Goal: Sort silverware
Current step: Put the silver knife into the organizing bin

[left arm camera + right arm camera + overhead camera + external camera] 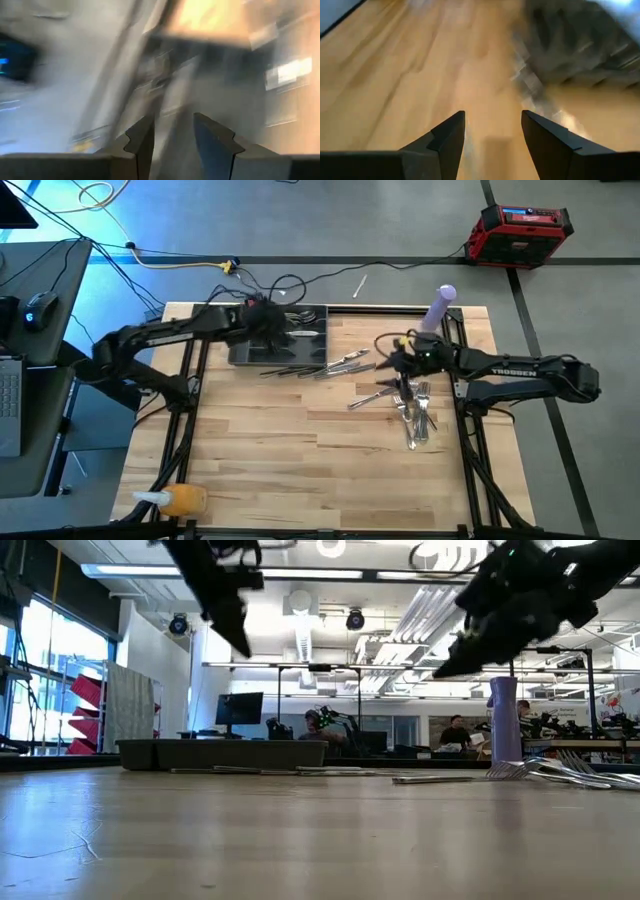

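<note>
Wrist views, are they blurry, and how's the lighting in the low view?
Left wrist view: heavily smeared, only the left tool with its parted fingers reads clearly. Right wrist view: table streaked, the right tool open and sharp. Low view: bright ceiling lights behind leave both arms as dark silhouettes. High view: sharp, evenly lit.

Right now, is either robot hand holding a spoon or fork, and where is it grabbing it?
No. The left gripper over the tray and the right gripper near the silverware both stand open with nothing between their fingers.
</note>
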`<state>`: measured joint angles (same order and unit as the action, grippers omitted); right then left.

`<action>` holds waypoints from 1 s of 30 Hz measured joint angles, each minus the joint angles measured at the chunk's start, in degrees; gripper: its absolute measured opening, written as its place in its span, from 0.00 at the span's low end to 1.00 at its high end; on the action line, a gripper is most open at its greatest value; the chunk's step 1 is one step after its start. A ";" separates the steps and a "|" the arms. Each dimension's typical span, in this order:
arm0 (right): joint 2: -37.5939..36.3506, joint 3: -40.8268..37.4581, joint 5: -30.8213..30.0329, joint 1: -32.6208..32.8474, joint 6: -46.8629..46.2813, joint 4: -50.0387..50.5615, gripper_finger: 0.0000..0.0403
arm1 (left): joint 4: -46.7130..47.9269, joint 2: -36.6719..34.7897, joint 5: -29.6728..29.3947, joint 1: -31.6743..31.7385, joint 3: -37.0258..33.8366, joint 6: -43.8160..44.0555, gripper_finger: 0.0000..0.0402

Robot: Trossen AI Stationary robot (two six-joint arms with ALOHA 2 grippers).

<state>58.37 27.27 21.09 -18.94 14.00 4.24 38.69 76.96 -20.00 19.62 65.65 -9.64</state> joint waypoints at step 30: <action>48.62 0.35 7.61 2.88 6.08 -37.73 0.25 | 0.62 -0.87 -5.14 -22.05 -0.13 15.53 0.29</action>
<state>106.99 27.62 28.70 -16.06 20.08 -33.49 39.31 76.09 -25.15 -2.44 65.52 5.89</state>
